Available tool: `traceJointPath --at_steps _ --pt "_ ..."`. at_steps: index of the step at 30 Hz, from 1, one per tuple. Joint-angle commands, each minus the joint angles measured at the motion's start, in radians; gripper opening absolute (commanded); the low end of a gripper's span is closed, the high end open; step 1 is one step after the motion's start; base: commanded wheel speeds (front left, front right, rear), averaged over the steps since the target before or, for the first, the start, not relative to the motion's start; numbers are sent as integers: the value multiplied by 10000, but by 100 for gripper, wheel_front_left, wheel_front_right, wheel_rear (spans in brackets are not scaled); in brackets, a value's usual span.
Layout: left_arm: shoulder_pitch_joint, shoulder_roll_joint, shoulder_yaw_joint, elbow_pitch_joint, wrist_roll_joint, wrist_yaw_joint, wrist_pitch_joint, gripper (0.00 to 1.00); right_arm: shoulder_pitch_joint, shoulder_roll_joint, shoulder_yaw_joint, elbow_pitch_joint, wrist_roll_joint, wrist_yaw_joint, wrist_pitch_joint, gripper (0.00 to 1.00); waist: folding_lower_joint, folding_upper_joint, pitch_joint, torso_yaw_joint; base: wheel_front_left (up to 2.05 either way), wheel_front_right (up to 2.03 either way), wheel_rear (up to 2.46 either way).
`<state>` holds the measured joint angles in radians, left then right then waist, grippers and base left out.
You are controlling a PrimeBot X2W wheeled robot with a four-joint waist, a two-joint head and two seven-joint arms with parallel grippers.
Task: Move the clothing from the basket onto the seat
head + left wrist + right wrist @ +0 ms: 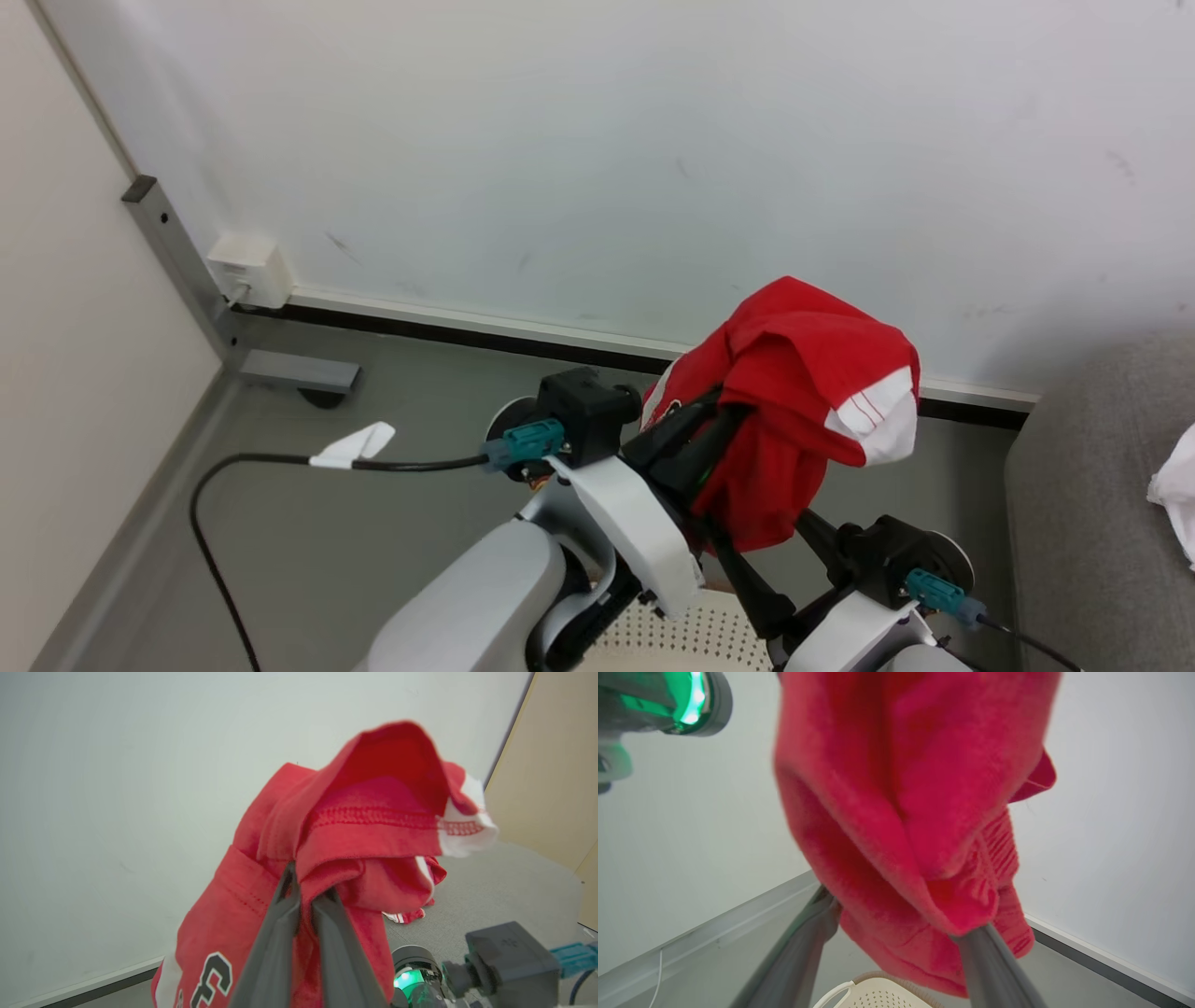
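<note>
My left gripper [714, 420] holds the red clothing [803, 392] up in the air in front of the white wall. In the left wrist view its fingers [285, 914] are shut on a fold of the clothing [364, 826], which shows a white panel and dark lettering. Just below it, my right gripper [761, 527] stands open, and in its own view the clothing [906, 793] hangs down between and over its spread fingers [985, 952]. A cream perforated part of the basket [672, 635] sits low under the arms, and the basket [878, 994] also lies beneath the right gripper. The grey seat [1092, 523] is at the right edge.
Something white [1178, 495] lies on the seat at the far right. A black cable [233, 467] with a white tag loops over the grey floor on the left. A grey metal post [177, 252] and a white wall box [247, 271] stand in the left corner.
</note>
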<state>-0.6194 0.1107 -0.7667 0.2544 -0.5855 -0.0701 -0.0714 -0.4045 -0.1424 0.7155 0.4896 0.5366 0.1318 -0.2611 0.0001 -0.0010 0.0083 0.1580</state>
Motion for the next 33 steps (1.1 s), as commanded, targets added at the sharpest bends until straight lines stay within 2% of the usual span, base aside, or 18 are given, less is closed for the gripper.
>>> traceJointPath --at_steps 1,7,8,10,11,22,32,33 --pt "117 -28 -67 21 -95 -31 15 0 -61 78 -98 106 -132 -23 -18 100 -1 0 9 150 0 0 0" --pt "199 -191 -365 91 -210 -91 40 0 -242 244 -509 292 -388 -23 -20 100 -1 0 41 489 0 0 0" --pt "199 -196 -382 105 -231 -91 42 0 -241 275 -593 306 -424 -23 -18 76 -1 0 47 521 0 0 0" --pt "201 -192 -389 139 -246 -68 39 0 -227 304 -814 250 -567 -23 -20 7 -1 0 62 570 0 0 0" --pt "206 -187 -385 154 -261 -55 33 0 -178 325 -883 224 -615 -23 -18 0 -1 0 69 590 0 0 0" --pt "230 35 -66 525 -389 136 -241 0 271 161 -1349 -379 -707 -23 -20 0 -1 0 200 379 0 0 0" --pt "483 108 -286 675 -303 117 -442 0 880 -106 -2728 -1512 -755 -23 -20 0 -1 0 355 -199 0 0 0" --pt "513 113 -301 660 -298 121 -469 7 904 -100 -2861 -1608 -734 -23 -20 0 -1 0 374 -298 0 0 0"
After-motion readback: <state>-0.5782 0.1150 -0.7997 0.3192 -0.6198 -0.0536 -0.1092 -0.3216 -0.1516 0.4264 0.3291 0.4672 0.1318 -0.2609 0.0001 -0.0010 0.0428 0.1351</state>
